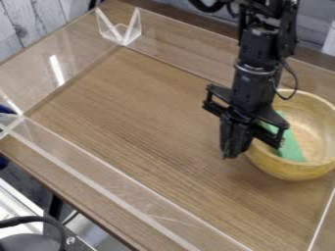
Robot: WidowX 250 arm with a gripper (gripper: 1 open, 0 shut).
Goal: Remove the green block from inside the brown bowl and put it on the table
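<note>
The brown bowl [311, 165] sits on the table [131, 108] at the right. Inside it lies the green block [291, 147], partly hidden behind my arm, with its lower half showing. My black gripper [234, 151] points straight down, its fingers shut together with nothing between them. The tips hang just left of the bowl's near rim, in front of it in this view. Whether they touch the rim I cannot tell.
Low clear acrylic walls [78, 162] edge the table on all sides. A clear folded acrylic piece [118, 26] stands at the back left corner. Bare wood stretches to the left of the gripper.
</note>
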